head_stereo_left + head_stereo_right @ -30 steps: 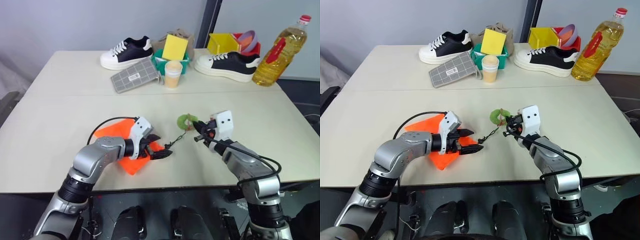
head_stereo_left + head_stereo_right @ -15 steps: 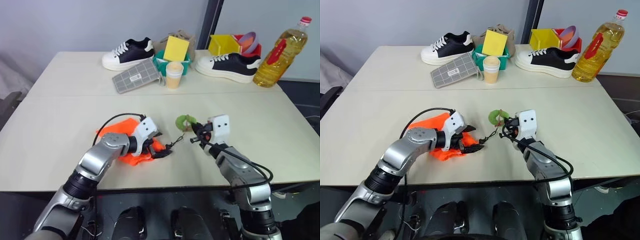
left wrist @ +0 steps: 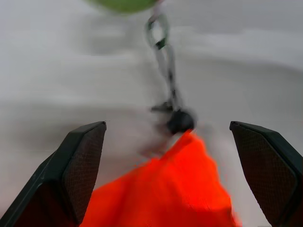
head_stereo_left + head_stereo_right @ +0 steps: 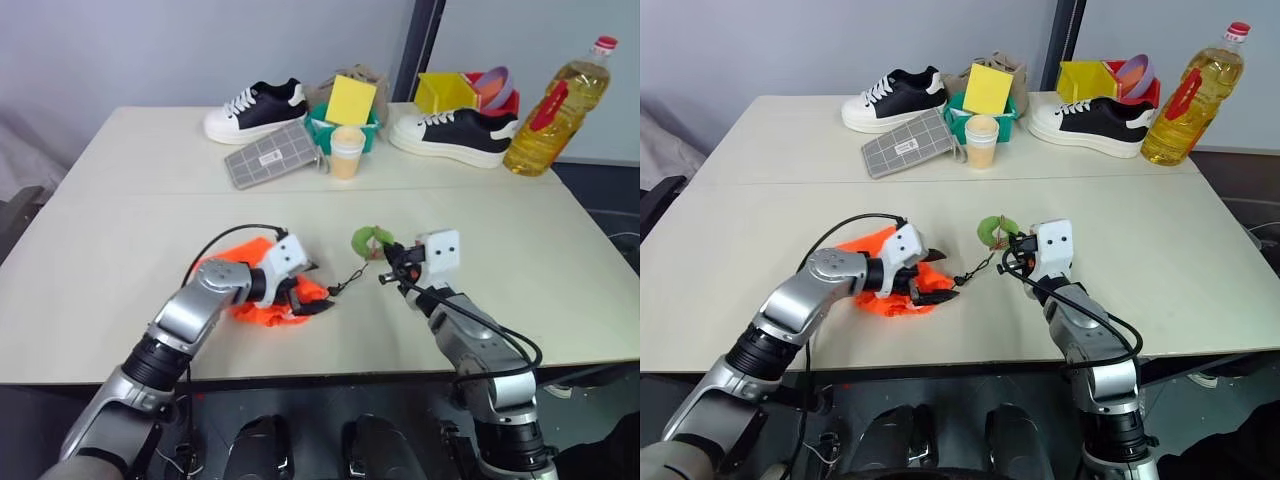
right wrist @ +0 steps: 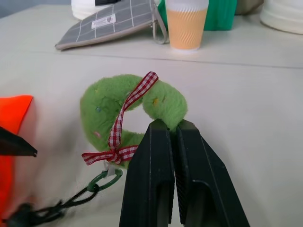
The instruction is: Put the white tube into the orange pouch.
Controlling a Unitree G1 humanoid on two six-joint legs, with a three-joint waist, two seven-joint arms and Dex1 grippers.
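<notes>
The left gripper [image 4: 930, 277] is hovering spread wide over the orange pouch [image 4: 872, 290]; the right gripper [image 5: 171, 135] is pinching the green tag [image 5: 127, 113].

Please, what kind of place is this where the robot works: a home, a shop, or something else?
Probably a lab or test room, not a home. One plain beige table before a bare grey wall holds unrelated things: two sneakers, an oil bottle, a grid-patterned pouch and coloured bins.

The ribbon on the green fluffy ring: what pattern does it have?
Red and white checks; the ribbon shows best in the right wrist view.
</notes>
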